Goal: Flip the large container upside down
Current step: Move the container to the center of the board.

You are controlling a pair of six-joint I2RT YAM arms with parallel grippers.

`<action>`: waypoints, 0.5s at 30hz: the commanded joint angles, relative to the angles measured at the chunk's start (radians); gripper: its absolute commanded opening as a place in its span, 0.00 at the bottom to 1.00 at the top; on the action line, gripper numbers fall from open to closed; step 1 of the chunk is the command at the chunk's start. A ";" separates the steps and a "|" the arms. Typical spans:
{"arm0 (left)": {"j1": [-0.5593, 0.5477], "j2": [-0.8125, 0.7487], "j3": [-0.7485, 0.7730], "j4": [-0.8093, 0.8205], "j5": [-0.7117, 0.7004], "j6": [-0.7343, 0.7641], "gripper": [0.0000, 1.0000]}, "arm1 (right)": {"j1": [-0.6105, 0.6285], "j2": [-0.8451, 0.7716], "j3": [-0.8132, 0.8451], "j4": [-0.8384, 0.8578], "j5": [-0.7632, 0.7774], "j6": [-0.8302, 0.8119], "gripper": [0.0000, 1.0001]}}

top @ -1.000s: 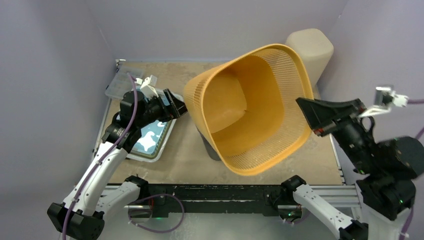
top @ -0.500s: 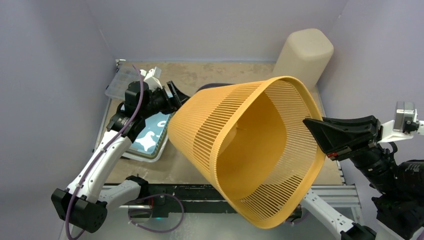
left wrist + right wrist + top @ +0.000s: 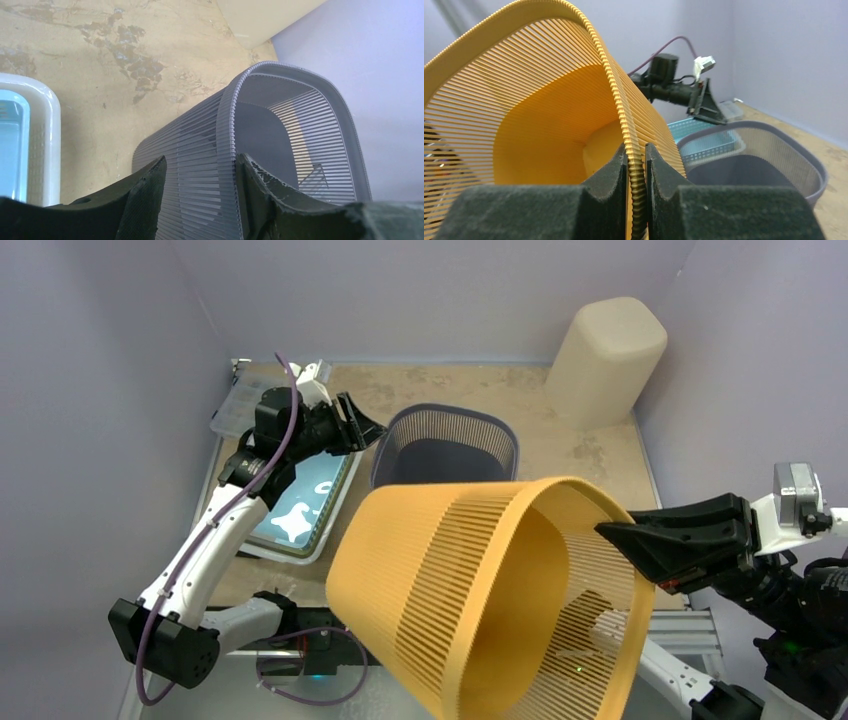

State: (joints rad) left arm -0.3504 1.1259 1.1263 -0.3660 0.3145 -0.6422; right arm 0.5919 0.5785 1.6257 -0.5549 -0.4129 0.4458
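L arm extended fwd, L claw jaws apart, R claw pointing left, clamped on orange basket rim

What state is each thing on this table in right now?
orange basket, in the air, tipped sideways
right tool, shut on the orange basket's rim
grey basket, upright, empty
left tool, open at the grey basket's rim
beige bin, standing upside down

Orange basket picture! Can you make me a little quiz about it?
1. Fill in: the left pincer has one finger on each side of the grey basket's ____.
2. True or false: the orange basket sits inside the grey basket.
3. What grips the orange basket's rim? A) left pincer B) right pincer C) nothing
Key: 1 rim; 2 false; 3 B.
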 commanded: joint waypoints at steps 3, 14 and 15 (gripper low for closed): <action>0.001 0.050 0.033 -0.083 -0.036 0.105 0.43 | 0.043 -0.031 -0.035 0.169 -0.110 0.043 0.00; 0.002 0.082 0.121 -0.125 -0.032 0.210 0.16 | 0.043 -0.035 -0.253 0.053 -0.216 -0.065 0.00; 0.002 0.084 0.125 -0.131 -0.032 0.226 0.14 | 0.043 -0.036 -0.280 0.050 -0.211 -0.072 0.00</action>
State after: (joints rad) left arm -0.3500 1.1908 1.2213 -0.3996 0.3107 -0.5140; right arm 0.6342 0.5465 1.3983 -0.5617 -0.6411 0.3954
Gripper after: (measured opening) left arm 0.171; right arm 0.151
